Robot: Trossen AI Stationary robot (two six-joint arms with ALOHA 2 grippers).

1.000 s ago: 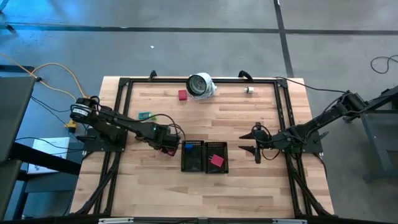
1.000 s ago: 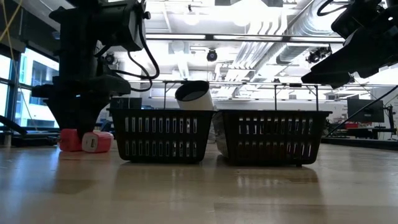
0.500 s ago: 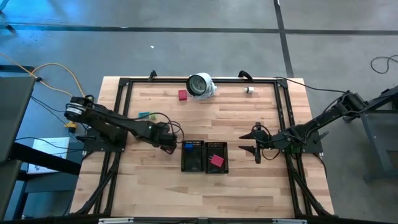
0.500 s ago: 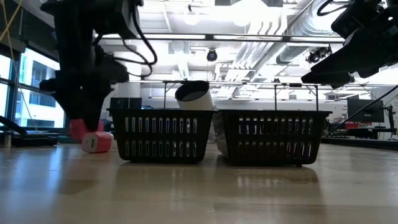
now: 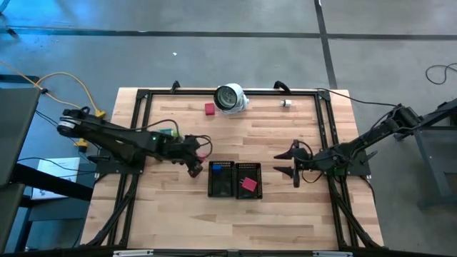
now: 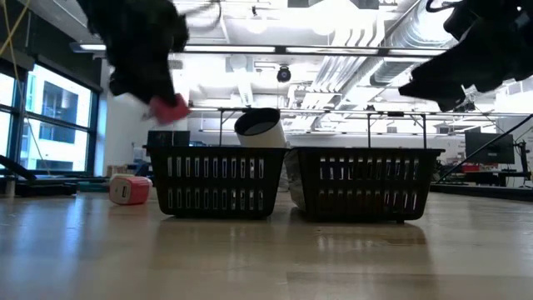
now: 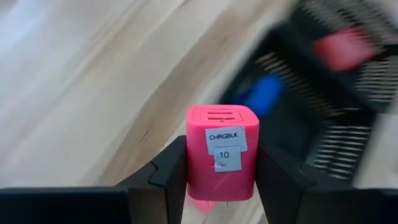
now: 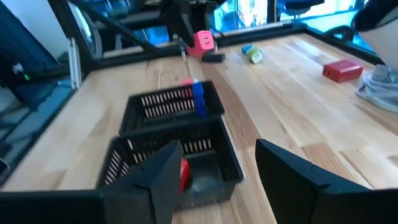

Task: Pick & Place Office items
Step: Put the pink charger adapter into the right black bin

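My left gripper [image 5: 196, 160] hangs in the air just left of the two black mesh trays, shut on a pink charger block [image 7: 221, 152] labelled "CHRGBLK 10", seen raised in the low view [image 6: 171, 107]. The left tray [image 5: 221, 187] holds a blue piece [image 5: 220, 168]; the right tray [image 5: 248, 193] holds a red-pink piece [image 5: 248, 183]. A red block [image 5: 209, 108], a green-blue piece [image 5: 168, 133] and a small white piece [image 5: 285, 103] lie on the table. Another pink piece [image 6: 129, 190] rests on the wood left of the trays. My right gripper [image 5: 293, 163] waits open, right of the trays. My left gripper pinches the pink charger block by its two opposite side faces [image 7: 194, 168], one dark finger [image 7: 171, 174] on each side. The fingers slant down from the table's left. The block is lifted clear of the table, its two metal prongs [image 7: 205, 208] pointing back toward the wrist.
A large round white-and-grey object [image 5: 230, 98] lies at the far edge. A black frame [image 5: 143, 96] rims the table. Bare wood lies in front of the trays and between them and my right gripper.
My left gripper, shut on the pink charger block, has risen from the table top and drifted a little toward the left tray. The block, standing on the wood a second ago, is now lifted clear. The other pink piece has stayed where it was.
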